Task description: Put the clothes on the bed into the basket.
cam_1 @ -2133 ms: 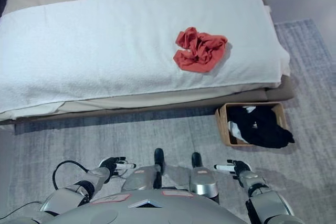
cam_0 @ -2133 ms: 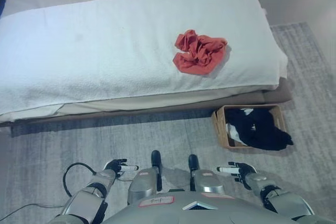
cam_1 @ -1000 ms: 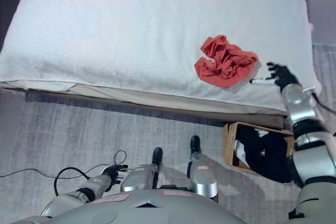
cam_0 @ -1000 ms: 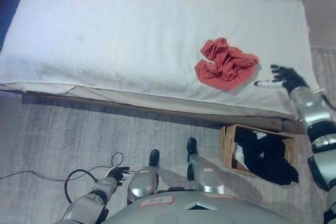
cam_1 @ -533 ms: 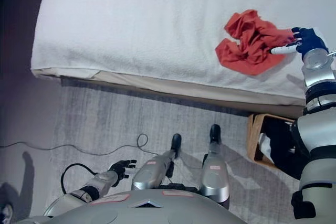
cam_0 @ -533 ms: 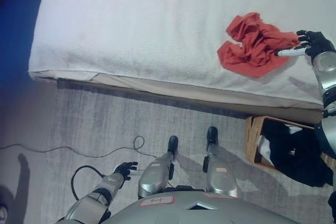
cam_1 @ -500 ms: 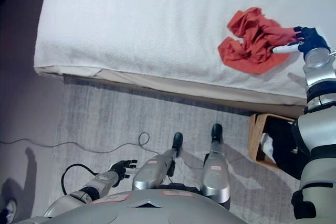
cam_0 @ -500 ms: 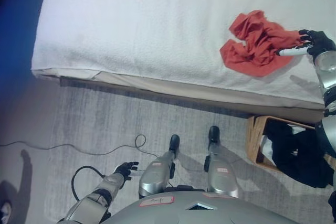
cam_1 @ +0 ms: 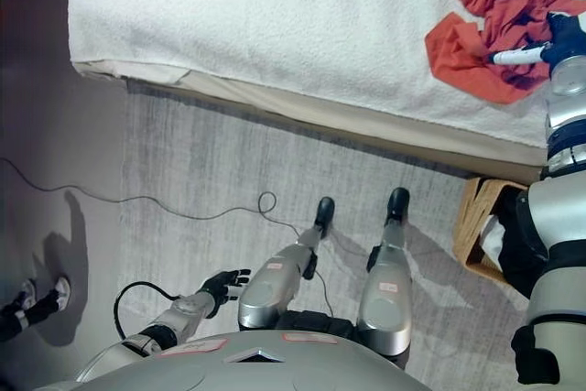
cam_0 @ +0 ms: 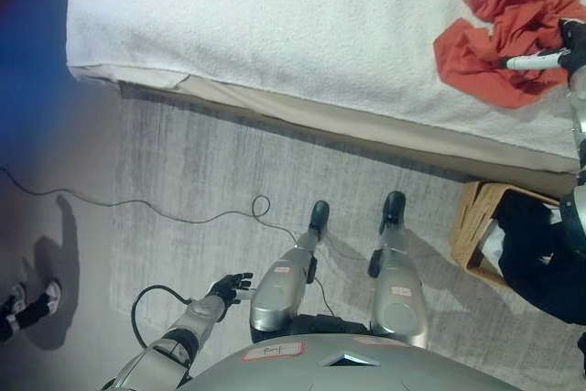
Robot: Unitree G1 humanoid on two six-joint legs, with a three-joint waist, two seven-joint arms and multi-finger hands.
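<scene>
crumpled garment (cam_0: 505, 29) on bed (cam_0: 275, 34), basket (cam_0: 481, 226) on floor beside it.

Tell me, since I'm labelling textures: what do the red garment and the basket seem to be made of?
The red garment looks like soft matte fabric, perhaps cotton: it lies crumpled in loose folds on the bed under the right robot hand. The basket looks like woven wicker or rattan: tan, with ribbed walls.

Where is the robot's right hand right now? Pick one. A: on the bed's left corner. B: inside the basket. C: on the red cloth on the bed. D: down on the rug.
C: the right hand rests on the red cloth lying on the bed.
</scene>
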